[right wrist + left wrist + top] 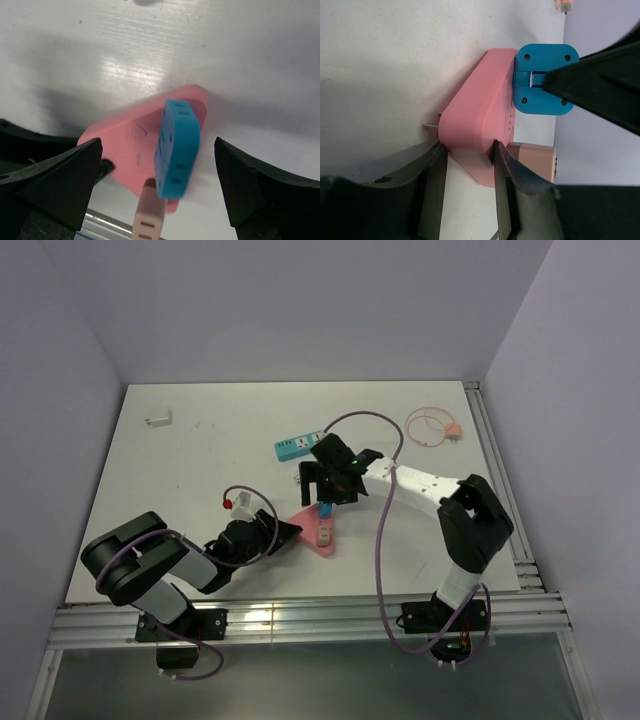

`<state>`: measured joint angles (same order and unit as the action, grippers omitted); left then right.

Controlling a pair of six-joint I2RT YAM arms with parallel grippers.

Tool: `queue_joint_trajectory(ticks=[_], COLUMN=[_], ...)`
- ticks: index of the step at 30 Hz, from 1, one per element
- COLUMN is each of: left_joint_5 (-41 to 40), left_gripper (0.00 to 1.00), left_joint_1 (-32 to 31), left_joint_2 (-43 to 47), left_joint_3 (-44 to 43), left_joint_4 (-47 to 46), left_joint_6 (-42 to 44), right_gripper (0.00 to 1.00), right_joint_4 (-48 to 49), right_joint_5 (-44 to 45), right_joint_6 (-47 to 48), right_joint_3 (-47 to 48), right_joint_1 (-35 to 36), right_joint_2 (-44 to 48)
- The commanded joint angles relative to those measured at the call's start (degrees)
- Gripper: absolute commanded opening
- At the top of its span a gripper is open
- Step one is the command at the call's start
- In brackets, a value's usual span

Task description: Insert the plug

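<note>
- The blue plug [177,147] is seen standing on the face of the pink socket block [130,145], which lies close to the near edge of the desk [200,470], about midway along it; whether the plug is pushed fully home cannot be told.
- The left gripper [467,150] is closed on the narrow end of the pink socket block, one finger pressed against each side; the block is thereby steadied against the desk.
- The right gripper [158,145] is spread wide, its fingers [60,175] set on either side of the blue plug and clear of it in the right wrist view; nothing is held by it.
- A beige plug [150,215] is seated in the same block, just beside the blue one; it should be left undisturbed.
- The blue plug is judged light, rigid and smooth-shelled, so it may slip or tilt under an off-centre pinch; it is best taken across its two flat broad faces, low on the body.
- The block is judged light enough to slide, so it should be held while the plug is pressed straight in.
</note>
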<state>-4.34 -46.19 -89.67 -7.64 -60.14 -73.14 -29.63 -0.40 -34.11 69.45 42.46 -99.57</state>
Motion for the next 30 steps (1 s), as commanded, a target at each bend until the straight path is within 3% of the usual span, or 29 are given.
queue_joint_trajectory(ticks=[1,8,10,15,20,25,28,30], left_joint_5=[-1.02,-0.77,-0.23,-0.31,-5.14,-16.99,-20.96,-22.99], left_gripper=[0.20,0.41,0.62,0.98,0.99,0.99,1.00,1.00], left_joint_1=[-0.04,-0.04,-0.04,-0.56,-3.37,-8.02,-9.70,-10.14], left_joint_2=[0.28,0.90,-0.85,-0.87,7.73,26.18,38.75,47.95], left_joint_3=[2.01,-0.44,-0.62,0.08,1.14,1.22,1.66,1.93], left_joint_4=[19.00,23.40,22.44,19.62,25.49,44.70,55.16,59.15], left_joint_6=[6.26,7.14,6.35,5.21,4.59,1.96,-0.06,0.37], right_gripper=[1.00,1.00,1.00,1.00,0.97,0.96,0.90,0.80], right_joint_4=[-0.87,0.10,-0.34,-0.43,0.18,2.02,2.82,3.35], right_joint_5=[2.52,-0.82,-1.09,-1.09,-2.58,-4.60,-2.59,-2.41], right_joint_6=[1.76,3.17,3.96,4.22,4.14,4.22,4.14,3.44], right_joint_3=[-1.85,-9.50,-11.61,-16.44,-18.30,-17.95,-14.79,-11.81], right_joint_1=[-1.32,-7.56,-8.79,-9.06,-9.06,-7.66,-2.92,0.33], right_joint_2=[8.85,22.04,24.94,31.00,35.49,36.38,32.78,28.48])
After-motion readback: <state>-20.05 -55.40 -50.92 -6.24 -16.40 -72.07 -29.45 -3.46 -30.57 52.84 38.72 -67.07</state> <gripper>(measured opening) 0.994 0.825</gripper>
